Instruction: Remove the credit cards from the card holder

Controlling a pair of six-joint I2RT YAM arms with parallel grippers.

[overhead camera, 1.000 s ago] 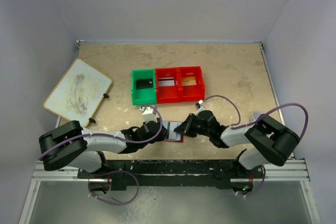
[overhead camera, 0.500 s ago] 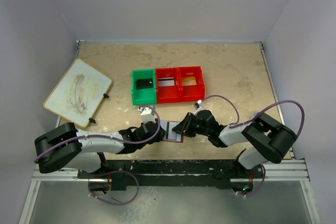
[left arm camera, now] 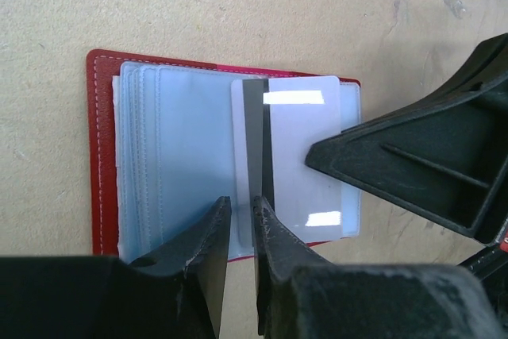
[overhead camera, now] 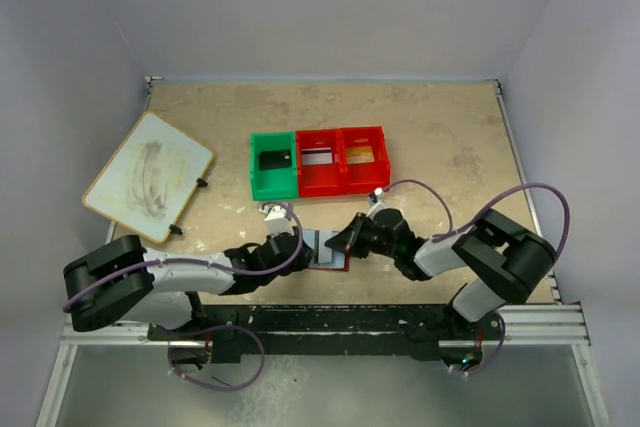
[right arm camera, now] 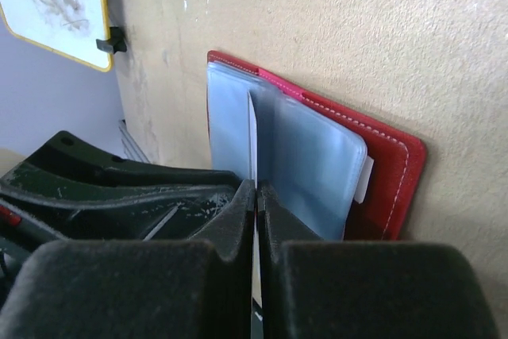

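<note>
1. The card holder [left arm camera: 101, 156] is lying open and flat on the table [overhead camera: 440, 147], with its pale clear sleeves facing up.
2. The bin tray [overhead camera: 340, 188] is sitting near the card holder on its far side. It is carrying a black card [overhead camera: 274, 160], a silver-grey card [overhead camera: 318, 157] and a gold-brown card [overhead camera: 363, 155], one to a compartment.
3. A pale card [left arm camera: 294, 140] with a dark stripe is sticking partway out of a sleeve, on the side of the card holder facing the right arm.
4. The right gripper [right arm camera: 255, 188] is pressing its jaws together on that card's outer edge. The card is showing edge-on as a thin white line between them.
5. The left gripper [left arm camera: 240, 208] is reaching over the near edge of the card holder, its jaws standing a narrow slit apart. Whether they are nipping a sleeve or only bearing down on it, I cannot tell.
6. The pale card is looking light, thin, stiff and glossy, so a pinch on its bare end is probably going to slip unless it is firm and square.
7. The sleeves are looking soft and clingy, and the card holder is likely too light to stay put. Drawing the card out flat along the sleeve, with the card holder pinned, seems the safer way.
</note>
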